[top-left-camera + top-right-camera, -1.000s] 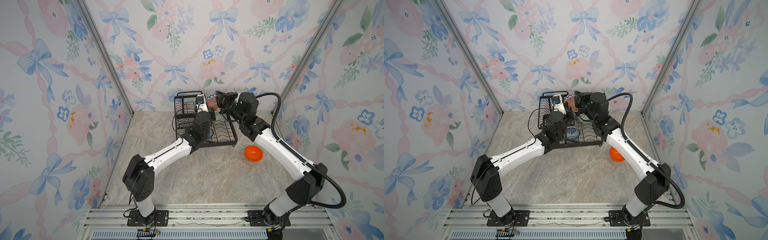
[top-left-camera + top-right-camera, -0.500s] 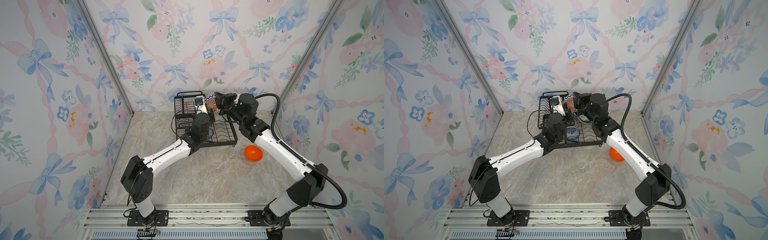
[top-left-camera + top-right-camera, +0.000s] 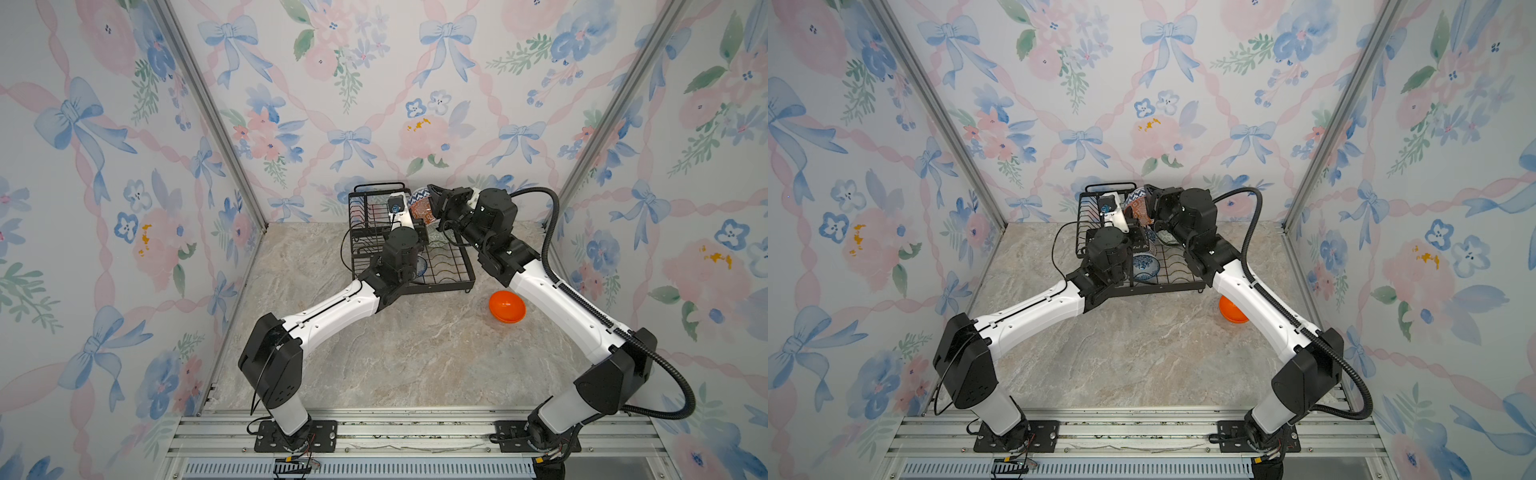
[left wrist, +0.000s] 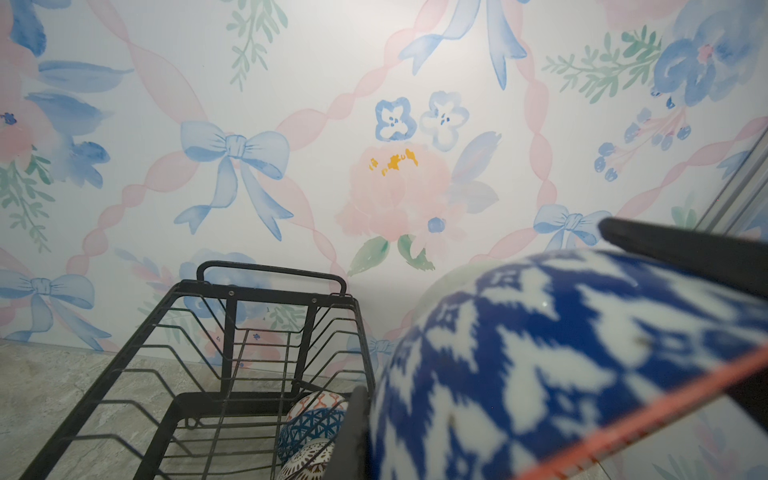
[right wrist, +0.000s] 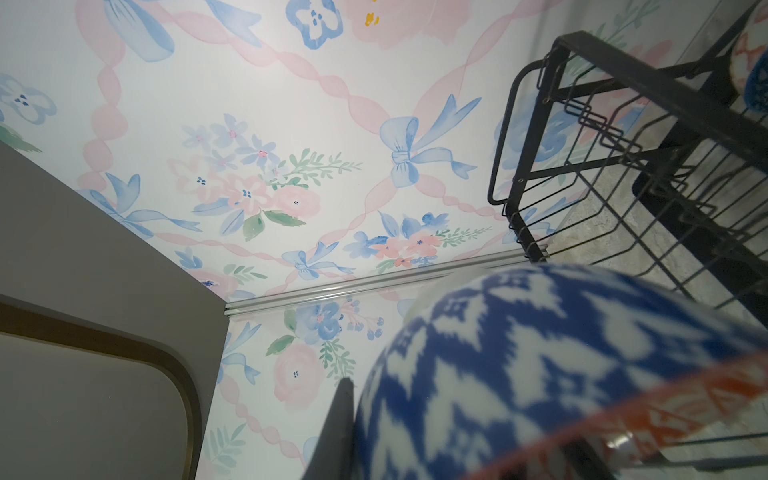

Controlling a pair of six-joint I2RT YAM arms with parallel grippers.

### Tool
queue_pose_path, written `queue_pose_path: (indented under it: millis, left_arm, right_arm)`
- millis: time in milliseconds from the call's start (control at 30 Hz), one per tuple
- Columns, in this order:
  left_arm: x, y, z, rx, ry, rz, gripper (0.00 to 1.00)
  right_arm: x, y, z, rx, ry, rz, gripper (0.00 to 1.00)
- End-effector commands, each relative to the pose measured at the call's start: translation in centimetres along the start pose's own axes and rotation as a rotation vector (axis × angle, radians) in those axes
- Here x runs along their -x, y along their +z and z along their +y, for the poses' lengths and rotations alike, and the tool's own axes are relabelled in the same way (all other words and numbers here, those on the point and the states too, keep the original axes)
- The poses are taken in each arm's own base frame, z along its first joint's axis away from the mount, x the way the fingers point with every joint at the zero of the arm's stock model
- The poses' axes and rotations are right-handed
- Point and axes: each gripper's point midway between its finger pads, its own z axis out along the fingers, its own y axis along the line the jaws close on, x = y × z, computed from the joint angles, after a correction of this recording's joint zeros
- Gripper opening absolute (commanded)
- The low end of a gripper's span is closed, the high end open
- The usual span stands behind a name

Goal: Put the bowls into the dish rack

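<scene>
On the marble table we saw one black wire dish rack, its lower tray holding at least three patterned bowls bunched together. One blue-white bowl with an orange rim hung above the tray, left gripper and right gripper both clamped tight on it. One plain orange bowl sat on the table beside the rack.
</scene>
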Motion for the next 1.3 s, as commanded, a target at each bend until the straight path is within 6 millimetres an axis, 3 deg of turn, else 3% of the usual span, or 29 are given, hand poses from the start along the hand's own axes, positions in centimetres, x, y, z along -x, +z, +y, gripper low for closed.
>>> queue_pose_path:
  millis: [0,200,333,400,567,800,933,1267]
  left_arm:
    - [3.5,-1.5,0.3,-0.008,-0.063,-0.050,0.11]
    - [2.8,-1.7,0.8,0.002,-0.056,-0.024,0.20]
    - [2.4,-2.2,1.2,0.002,-0.061,-0.003,0.31]
    - [2.2,-2.5,1.5,0.002,-0.059,0.011,0.41]
    - [1.8,-3.4,2.3,0.010,-0.059,0.051,0.52]
    - [1.1,-4.3,1.7,-0.038,-0.058,0.150,0.98]
    - [0.2,-4.4,0.4,-0.096,-0.055,0.222,0.98]
    - [-0.3,-4.7,-2.2,-0.213,0.009,0.337,0.98]
  right_arm:
    - [2.4,-0.6,2.7,0.098,-0.066,-0.088,0.00]
    - [2.4,-0.4,2.8,0.100,-0.070,-0.085,0.00]
    - [2.7,-0.3,2.9,0.114,-0.072,-0.090,0.00]
    - [3.0,-0.2,2.6,0.109,-0.070,-0.089,0.00]
    - [4.0,-0.3,1.8,0.100,-0.069,-0.101,0.00]
    - [5.5,-0.6,1.9,0.120,-0.060,-0.105,0.00]
    - [6.6,-0.8,2.3,0.155,-0.087,-0.088,0.00]
    - [9.5,-2.3,-0.1,0.072,-0.238,-0.072,0.00]
